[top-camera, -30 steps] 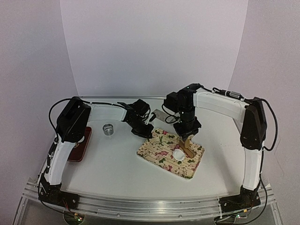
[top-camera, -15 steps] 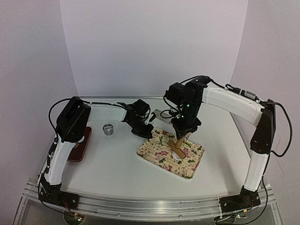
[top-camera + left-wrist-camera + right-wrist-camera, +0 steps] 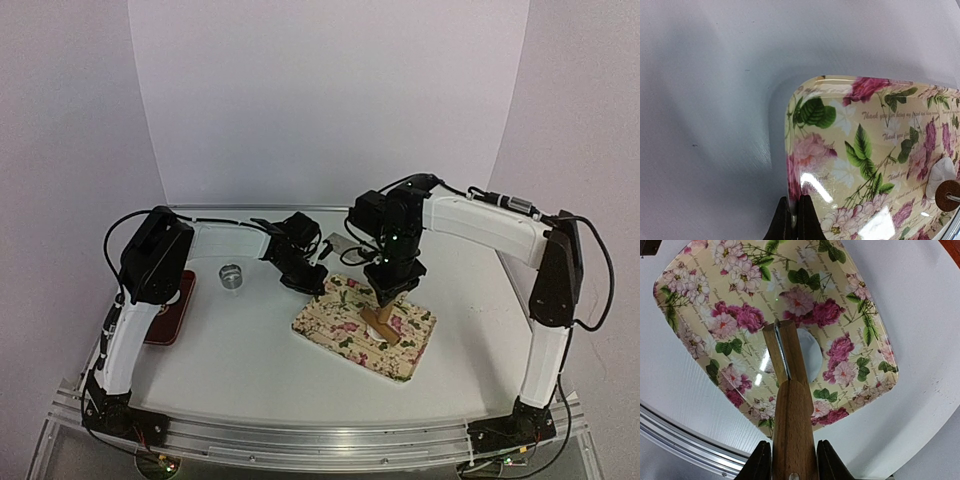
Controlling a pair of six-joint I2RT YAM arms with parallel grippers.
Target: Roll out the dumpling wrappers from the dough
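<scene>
A piece of white dough (image 3: 811, 359) lies pressed flat on the floral tray (image 3: 705, 315), half hidden under a wooden roller (image 3: 785, 355). My right gripper (image 3: 793, 456) is shut on the roller's handle and holds the roller head down on the dough; in the top view the gripper (image 3: 391, 287) is over the tray (image 3: 330, 335). My left gripper (image 3: 794, 217) is shut on the tray's rim (image 3: 790, 165) at its left corner. The dough (image 3: 939, 172) and the roller's round end (image 3: 946, 195) show at the far right of the left wrist view. No separate cut wrappers are in view.
A small metal ring (image 3: 231, 275) stands on the table left of the tray. A dark red flat object (image 3: 170, 310) lies at the far left by the left arm. A small grey metal piece (image 3: 340, 246) lies behind the tray.
My right gripper has brought the roller from the right of the dough onto it. The round white lump is now flatter and mostly covered. The left gripper has not moved.
</scene>
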